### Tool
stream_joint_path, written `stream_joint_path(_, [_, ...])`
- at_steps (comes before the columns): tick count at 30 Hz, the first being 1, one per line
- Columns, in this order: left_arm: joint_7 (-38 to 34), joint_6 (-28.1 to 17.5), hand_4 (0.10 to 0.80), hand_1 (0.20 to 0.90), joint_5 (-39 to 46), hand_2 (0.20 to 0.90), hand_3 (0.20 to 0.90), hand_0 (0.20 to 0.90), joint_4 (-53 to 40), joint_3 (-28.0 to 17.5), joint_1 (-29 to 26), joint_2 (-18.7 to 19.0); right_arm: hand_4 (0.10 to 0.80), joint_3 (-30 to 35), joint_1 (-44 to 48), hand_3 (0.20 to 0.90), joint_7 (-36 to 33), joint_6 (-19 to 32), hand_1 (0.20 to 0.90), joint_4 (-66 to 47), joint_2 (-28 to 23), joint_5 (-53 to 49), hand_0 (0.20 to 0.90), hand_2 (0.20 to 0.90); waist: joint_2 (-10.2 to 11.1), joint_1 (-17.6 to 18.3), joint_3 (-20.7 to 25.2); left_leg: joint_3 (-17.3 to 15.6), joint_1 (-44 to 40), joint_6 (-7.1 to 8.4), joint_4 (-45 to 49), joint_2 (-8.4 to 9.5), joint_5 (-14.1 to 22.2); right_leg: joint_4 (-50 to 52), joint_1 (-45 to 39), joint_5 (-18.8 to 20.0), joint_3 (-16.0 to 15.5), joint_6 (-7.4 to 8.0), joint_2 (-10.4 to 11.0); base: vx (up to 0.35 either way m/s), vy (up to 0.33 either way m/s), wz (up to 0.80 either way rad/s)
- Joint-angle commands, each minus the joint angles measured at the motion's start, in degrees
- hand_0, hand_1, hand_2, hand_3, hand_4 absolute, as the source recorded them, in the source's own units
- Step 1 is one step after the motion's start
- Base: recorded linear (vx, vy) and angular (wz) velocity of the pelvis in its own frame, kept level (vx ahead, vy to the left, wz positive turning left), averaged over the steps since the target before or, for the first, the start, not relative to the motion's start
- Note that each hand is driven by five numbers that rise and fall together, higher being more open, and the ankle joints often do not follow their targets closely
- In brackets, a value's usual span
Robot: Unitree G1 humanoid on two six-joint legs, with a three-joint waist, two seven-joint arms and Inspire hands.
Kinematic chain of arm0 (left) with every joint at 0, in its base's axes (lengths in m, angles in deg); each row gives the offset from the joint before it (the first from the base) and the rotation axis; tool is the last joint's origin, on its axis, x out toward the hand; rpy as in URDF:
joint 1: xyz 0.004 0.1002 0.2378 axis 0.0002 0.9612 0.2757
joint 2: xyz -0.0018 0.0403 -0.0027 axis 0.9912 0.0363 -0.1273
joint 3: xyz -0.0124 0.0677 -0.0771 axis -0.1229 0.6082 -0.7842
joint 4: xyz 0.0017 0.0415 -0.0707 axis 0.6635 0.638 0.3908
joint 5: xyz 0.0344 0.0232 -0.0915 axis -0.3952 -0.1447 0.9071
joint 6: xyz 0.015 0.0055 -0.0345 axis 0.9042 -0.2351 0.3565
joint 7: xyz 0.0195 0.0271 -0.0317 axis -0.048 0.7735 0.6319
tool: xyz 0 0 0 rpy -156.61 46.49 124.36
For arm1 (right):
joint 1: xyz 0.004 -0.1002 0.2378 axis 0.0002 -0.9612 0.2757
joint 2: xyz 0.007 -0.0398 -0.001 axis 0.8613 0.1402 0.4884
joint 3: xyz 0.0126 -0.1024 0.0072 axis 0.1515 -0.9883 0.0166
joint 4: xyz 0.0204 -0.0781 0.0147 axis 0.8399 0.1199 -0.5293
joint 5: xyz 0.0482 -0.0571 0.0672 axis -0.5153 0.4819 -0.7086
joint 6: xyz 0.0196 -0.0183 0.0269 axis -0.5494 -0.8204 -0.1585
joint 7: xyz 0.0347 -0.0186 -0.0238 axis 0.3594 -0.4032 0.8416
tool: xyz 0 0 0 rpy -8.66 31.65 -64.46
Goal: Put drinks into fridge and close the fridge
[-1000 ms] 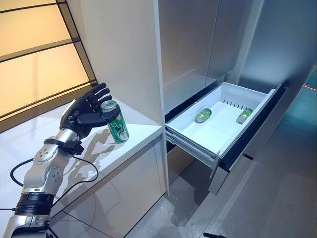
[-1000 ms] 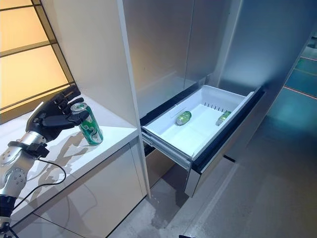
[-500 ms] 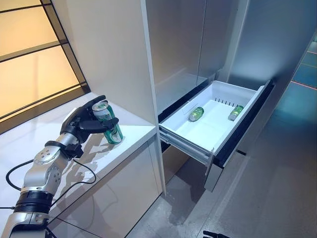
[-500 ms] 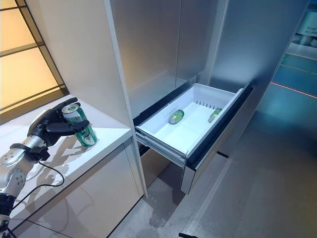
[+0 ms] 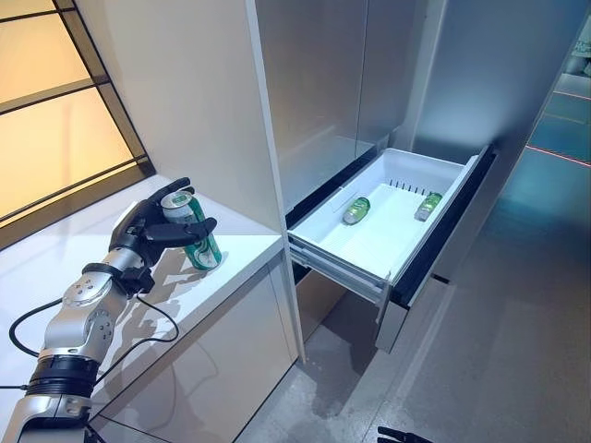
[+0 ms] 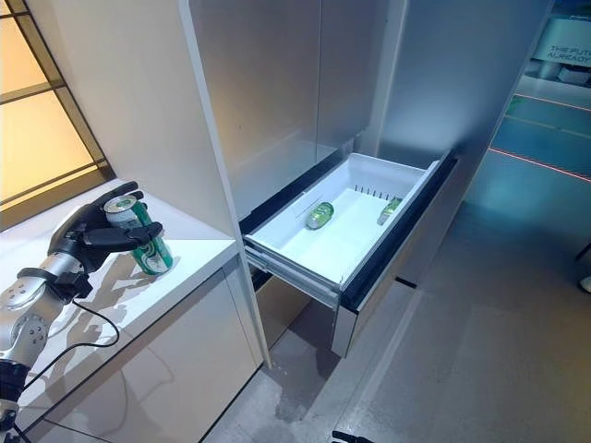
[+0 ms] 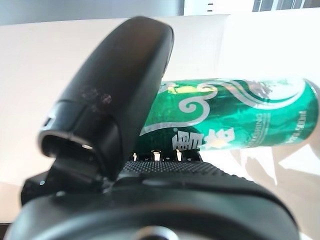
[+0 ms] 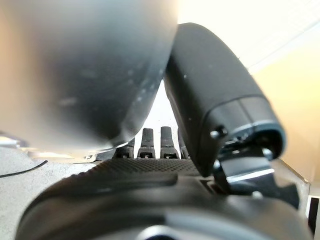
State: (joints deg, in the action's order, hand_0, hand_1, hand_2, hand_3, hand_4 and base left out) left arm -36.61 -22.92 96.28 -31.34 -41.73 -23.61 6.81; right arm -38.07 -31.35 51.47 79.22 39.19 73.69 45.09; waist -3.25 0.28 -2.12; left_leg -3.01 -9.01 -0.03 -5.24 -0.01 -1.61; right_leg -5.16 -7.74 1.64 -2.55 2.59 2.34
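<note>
A green drink can [image 5: 196, 236] stands upright on the white counter [image 5: 231, 277], just left of the fridge. My left hand [image 5: 138, 231] is open around it: the thumb crosses its front and the fingers reach up behind its top. In the left wrist view the can [image 7: 235, 125] lies against the palm under the thumb [image 7: 120, 90]. The fridge's white drawer [image 5: 337, 261] is pulled out, and two green cans [image 5: 356, 210] [image 5: 428, 205] lie on their sides in it. My right hand [image 8: 150, 185] appears in its own wrist view, and its fingertips at the bottom edge of both eye views, fingers relaxed and holding nothing.
A tall white panel [image 5: 194, 101] stands between the counter and the grey fridge doors [image 5: 314, 83]. The drawer's dark front [image 5: 443, 231] juts out over the grey floor [image 5: 499, 351]. An amber-lit window [image 5: 55, 120] lies behind the counter.
The camera has shifted, so the whole scene sits further left. My left hand's fingers have moved in behind the can, which stays upright.
</note>
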Motion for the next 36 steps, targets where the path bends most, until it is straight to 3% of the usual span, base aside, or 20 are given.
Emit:
stream_joint_path(1, [-2.6,-7.6,0.800,0.900,4.8,0.900,0.900,0.900,-0.1,-1.5,-14.5,2.0,0.800,-2.6,0.9,0.900,1.1,-0.6,0.900,2.2,-1.4,-1.3,0.900,0.900,-0.9,0.9,0.0,-0.2,-2.0,-1.61,1.5,3.78,7.3,4.7,-0.1,-7.0,-0.2,1.86,-2.3,0.000,0.000,0.00])
stream_joint_path(23, [-2.6,-7.8,0.800,0.900,4.0,0.900,0.900,0.900,2.7,-0.6,-15.3,1.1,0.800,-2.6,0.4,0.900,0.7,0.4,0.900,2.7,-1.2,-1.6,0.900,0.900,-1.0,1.7,-0.1,-0.6,-1.9,-1.60,1.9,3.81,7.4,5.1,0.2,-7.1,0.2,1.83,-2.4,0.000,0.000,0.00])
stream_joint_path(36, [-4.5,-10.6,0.800,0.900,5.1,0.900,0.900,0.900,2.3,-0.7,-15.3,0.1,0.800,-2.5,0.1,0.900,0.9,0.5,0.900,2.6,-1.5,-1.2,0.900,0.900,-1.0,2.0,-0.2,-0.6,-2.0,-1.59,2.0,3.81,7.5,5.2,0.1,-7.2,0.3,1.64,-2.5,0.005,0.000,-0.03])
